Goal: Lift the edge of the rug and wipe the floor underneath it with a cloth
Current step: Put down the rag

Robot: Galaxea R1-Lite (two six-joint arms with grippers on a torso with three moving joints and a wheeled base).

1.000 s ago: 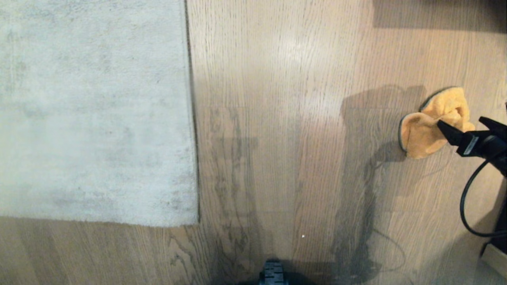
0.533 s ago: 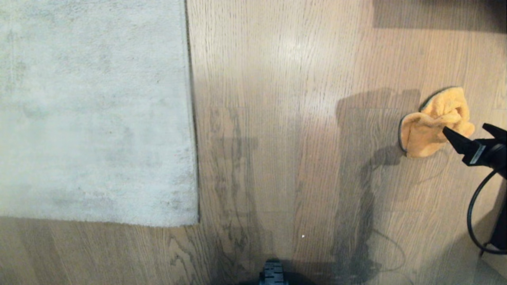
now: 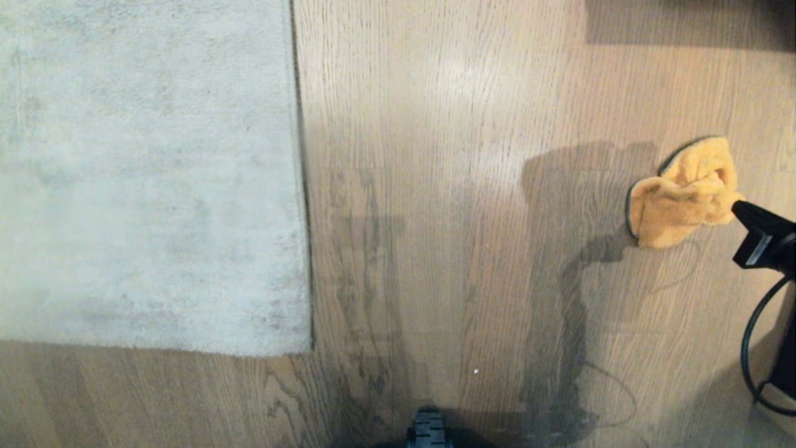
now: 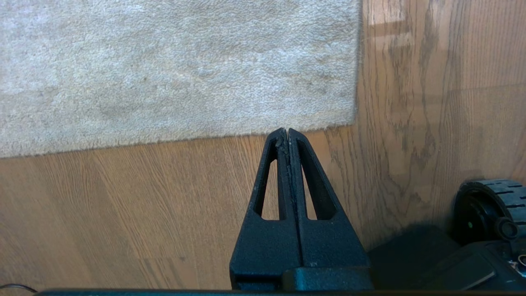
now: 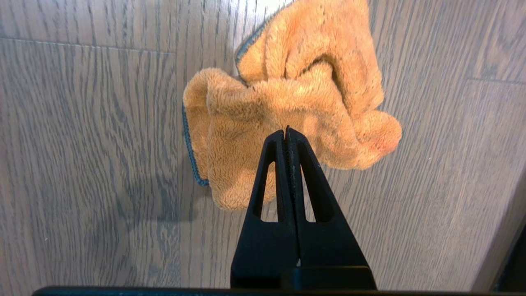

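Note:
The orange-yellow cloth [image 3: 678, 199] [image 5: 287, 102] lies crumpled on the floor [image 3: 435, 186] at the far right. My right gripper [image 3: 739, 206] [image 5: 286, 130] is shut, its tip at the cloth's right side with nothing between the jaws. The pale grey rug [image 3: 149, 174] lies flat at the left; the rug edge [image 3: 301, 186] runs down to a square corner [image 3: 308, 348] [image 4: 353, 121]. Well left of that corner in the left wrist view, my left gripper [image 4: 286, 130] hangs shut and empty over the floor, its tip in line with the rug's near border.
The robot's base wheel [image 3: 429, 432] [image 4: 489, 205] sits at the near edge. A black cable [image 3: 755, 348] loops from the right arm. A dark shadow band [image 3: 684, 22] lies at the far right, and a pale ledge [image 3: 777, 407] at the near right.
The right gripper has drawn back to the right off the cloth and its fingers have closed on nothing. The cloth stays on the floor. The left arm is still.

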